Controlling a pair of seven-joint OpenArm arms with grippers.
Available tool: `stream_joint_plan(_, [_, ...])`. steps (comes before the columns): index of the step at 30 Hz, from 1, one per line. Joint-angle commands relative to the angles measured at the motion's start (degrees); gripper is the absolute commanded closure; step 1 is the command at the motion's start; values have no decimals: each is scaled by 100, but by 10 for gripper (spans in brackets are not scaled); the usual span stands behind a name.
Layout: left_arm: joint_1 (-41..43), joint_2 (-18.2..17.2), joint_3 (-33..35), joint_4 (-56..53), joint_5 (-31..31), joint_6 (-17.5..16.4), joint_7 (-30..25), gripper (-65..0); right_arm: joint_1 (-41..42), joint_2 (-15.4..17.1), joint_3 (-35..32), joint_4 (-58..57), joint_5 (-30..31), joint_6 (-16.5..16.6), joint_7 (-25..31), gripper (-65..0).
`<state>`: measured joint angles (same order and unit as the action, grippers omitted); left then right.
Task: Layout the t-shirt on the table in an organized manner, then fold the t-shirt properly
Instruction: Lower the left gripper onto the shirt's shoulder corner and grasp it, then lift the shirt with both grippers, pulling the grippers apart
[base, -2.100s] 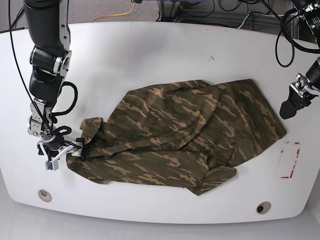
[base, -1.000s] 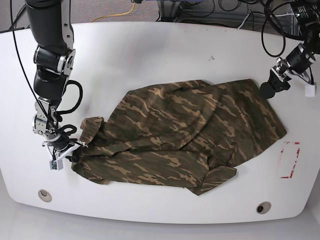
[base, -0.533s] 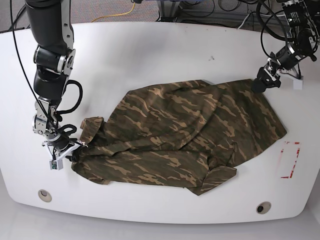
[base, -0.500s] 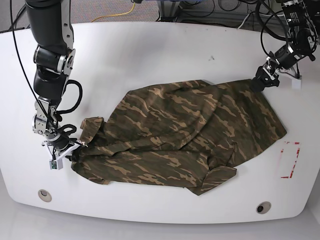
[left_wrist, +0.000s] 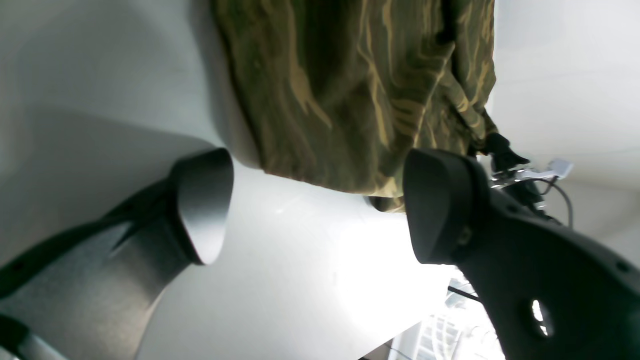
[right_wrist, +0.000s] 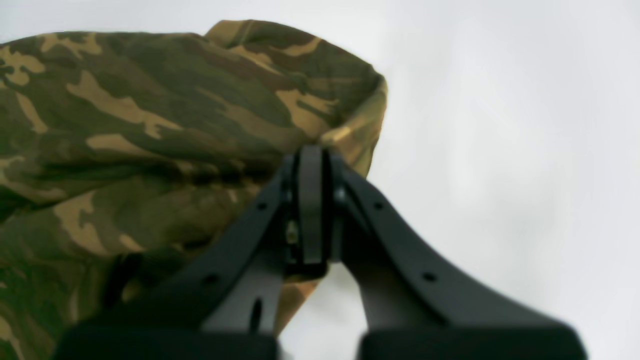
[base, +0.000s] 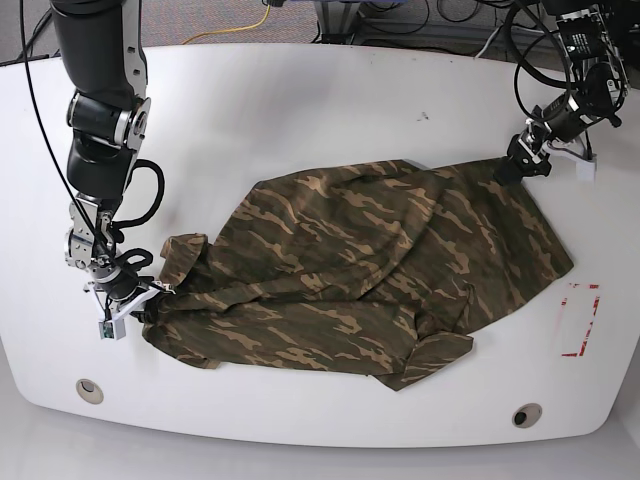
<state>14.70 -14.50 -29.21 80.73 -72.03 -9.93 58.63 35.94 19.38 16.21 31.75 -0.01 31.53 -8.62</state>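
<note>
Your right gripper (base: 150, 300), at the base view's left, is pinched tight on the edge of the crumpled olive, brown and tan camouflage cloth t-shirt (base: 370, 270), which spreads away from it across the glossy white table (base: 300, 110). Your left gripper (base: 508, 172) stands spread wide at the shirt's far corner, holding nothing.

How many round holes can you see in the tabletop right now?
2: one hole near the front edge by the right hand, the other hole near the front edge below the red mark. The t-shirt may hide more.
</note>
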Motion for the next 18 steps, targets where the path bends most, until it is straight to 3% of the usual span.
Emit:
stream_joint_plan(1, [-68,-66,148,55,51,4,-13,-506,181,80,19,118,76,34,172,-3])
stream_joint_plan(13, [-701,-57,745,-455,324,22,-48,-503,120,80,19,126,313,34,172,-5])
stream_joint_plan(16, [-815,-57,842,-605,341,22,-48,-449,58,80,-8,126,480,34,172,-5])
stream_joint_plan(18, [-876,-49,851,-649,350,22,-48,-376,58,89,-8,135,515,34,172,-5])
